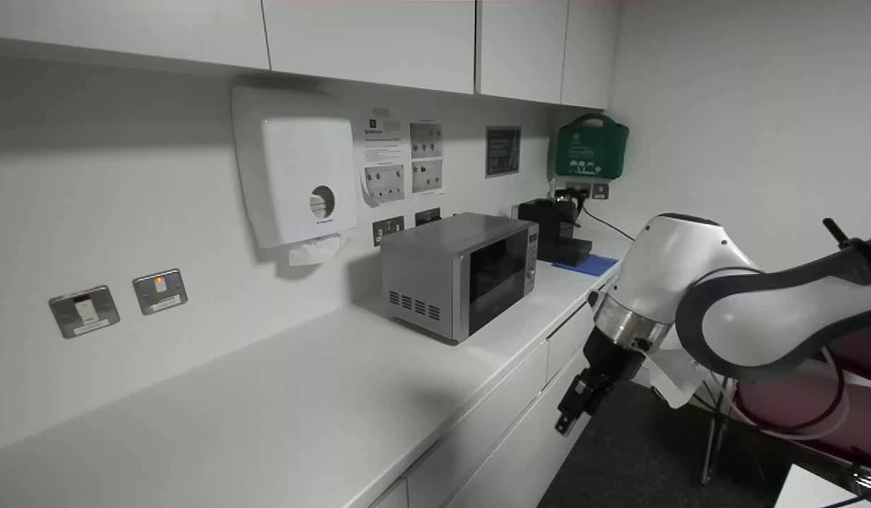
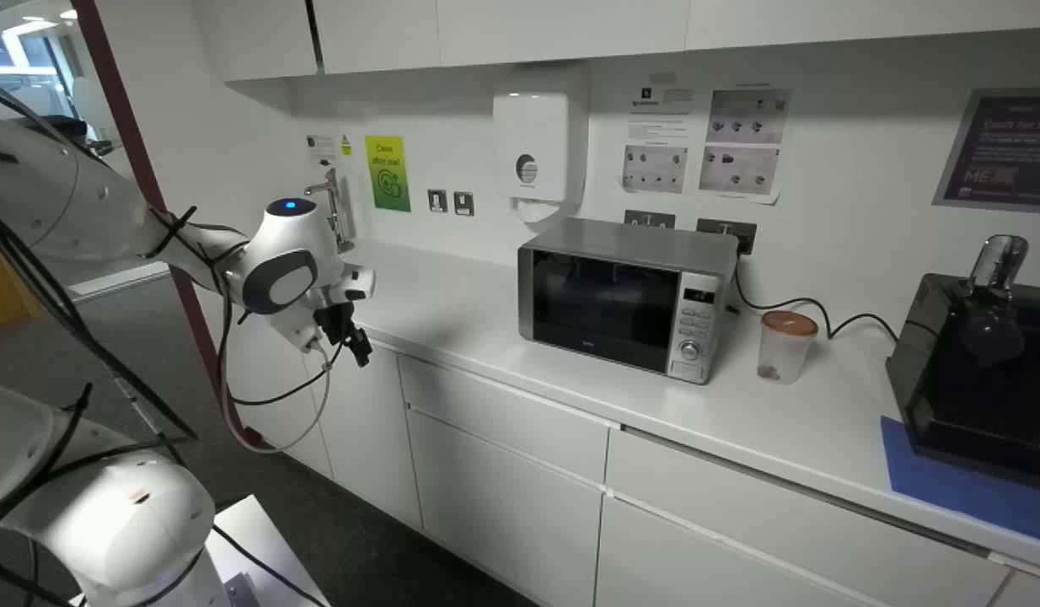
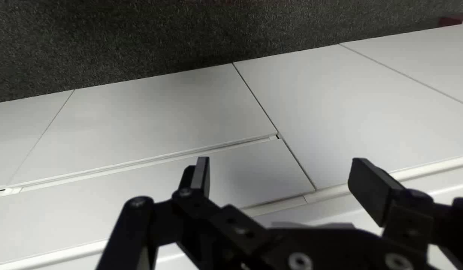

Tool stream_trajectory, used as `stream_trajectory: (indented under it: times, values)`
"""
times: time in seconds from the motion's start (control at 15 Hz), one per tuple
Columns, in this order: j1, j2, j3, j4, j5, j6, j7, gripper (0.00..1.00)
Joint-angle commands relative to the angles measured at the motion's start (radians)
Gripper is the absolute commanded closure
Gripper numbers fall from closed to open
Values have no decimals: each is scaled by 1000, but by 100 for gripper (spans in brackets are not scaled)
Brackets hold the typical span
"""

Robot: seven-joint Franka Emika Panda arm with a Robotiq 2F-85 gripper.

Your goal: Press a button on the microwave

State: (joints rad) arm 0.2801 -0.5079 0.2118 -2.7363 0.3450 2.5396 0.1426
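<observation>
The grey microwave (image 1: 425, 282) stands on the white counter with its dark glass door shut; it also shows in an exterior view (image 2: 604, 308). Its narrow control strip (image 2: 695, 324), with a small display, buttons and a round knob, is on the door's right side. The strip shows edge-on in an exterior view (image 1: 531, 257). My gripper (image 2: 361, 350) points down in front of the counter, well left of the microwave and apart from it. It also shows in an exterior view (image 1: 568, 422). In the wrist view the gripper (image 3: 283, 172) is open and empty. The microwave is out of the wrist view.
The counter edge (image 2: 486, 358) and drawer fronts (image 3: 141, 120) lie near the gripper. A lidded plastic tub (image 2: 785, 347) and a black coffee machine (image 2: 983, 362) on a blue mat (image 2: 950, 489) stand right of the microwave. A white dispenser (image 1: 308, 176) hangs on the wall.
</observation>
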Motion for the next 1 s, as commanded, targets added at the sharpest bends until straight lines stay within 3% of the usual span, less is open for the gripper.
stream_trajectory:
  times: [0.0,0.47,0.53,0.93]
  values:
    - [8,0,-9,1,-9,-2,7,0]
    - [8,0,-9,1,-9,-2,7,0]
    - [-11,-4,-7,-6,-3,47,38,0]
    - [-96,-1,-133,-11,54,145,95,0]
